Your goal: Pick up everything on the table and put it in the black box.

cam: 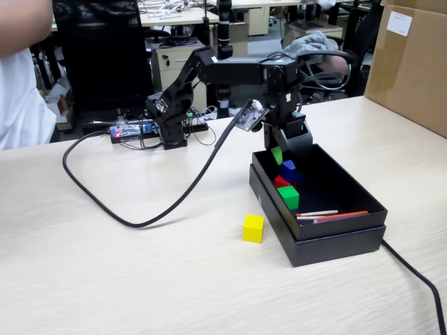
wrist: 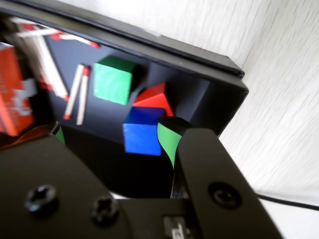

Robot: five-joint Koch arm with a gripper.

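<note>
The claw (cam: 278,155) hangs over the far end of the black box (cam: 335,241), its jaws parted, with green pads (wrist: 168,139) lining the tips and nothing between them. The box sits on the pale wooden tabletop (cam: 105,279) toward the right-hand edge in the fixed view, well back from the near edge. Inside it, below the claw, lie a blue cube (cam: 290,171), a red cube (cam: 281,181) and a green cube (cam: 288,197), close together along the left wall. Several red-tipped matchsticks (wrist: 79,94) lie farther along the floor of the box, and a red matchbox rests at its near end. A yellow cube (cam: 253,228) stands on the tabletop just outside the box's left wall. A black cable (cam: 140,209) loops across the tabletop.
</note>
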